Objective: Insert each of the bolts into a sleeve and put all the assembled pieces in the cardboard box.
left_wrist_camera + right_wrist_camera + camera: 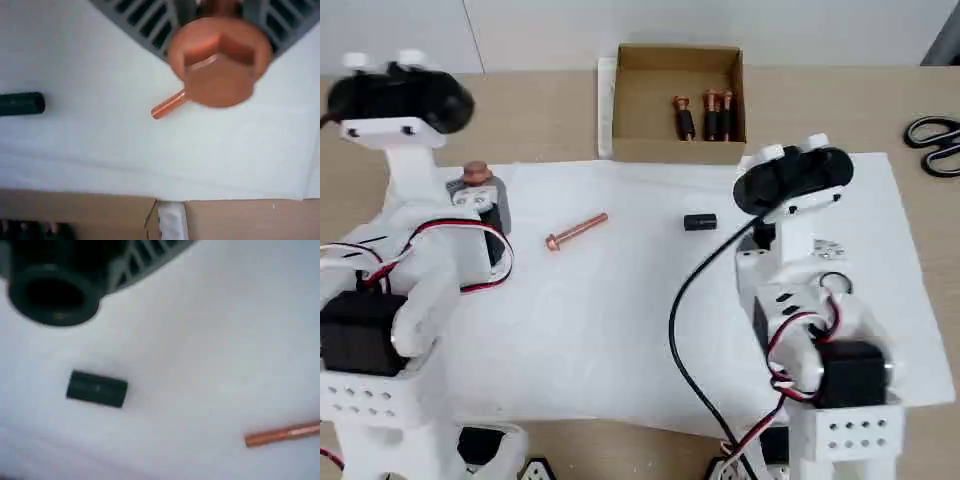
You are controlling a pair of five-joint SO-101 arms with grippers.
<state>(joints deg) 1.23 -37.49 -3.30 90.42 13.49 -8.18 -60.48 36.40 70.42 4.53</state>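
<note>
**Bolt and sleeve each gripped, mating not yet done**

Held bolt [217, 67]: copper-coloured metal, stiff, probably light, smooth enough to pivot if pinched at one end. Best taken across the shank just under the flanged head. Clamped in the left pincer [217, 15], head poking out past the tips.

Held sleeve [52, 299]: short dark tube, rigid, apt to roll if set down (round all over). Best gripped across the middle, bore left free. Clamped in the right pincer [75, 262], open end clear of the tips.

Ahead of both pincers, on the white sheet [620, 330]: loose bolt [577, 231] nearer the left pincer, loose sleeve [700, 222] nearer the right, well apart. Farther ahead, cardboard box [665, 152] with assembled pieces [710, 115] inside. Out past the right pincer, scissors [932, 143] on the desk [520, 100].

Right wrist view: straight look into the bore, hollow and clear, a detail hidden from above by the arm's body. Left wrist view: hex shape of the head. High view: spacing of arms, loose parts and box, hard to judge from either wrist.
</note>
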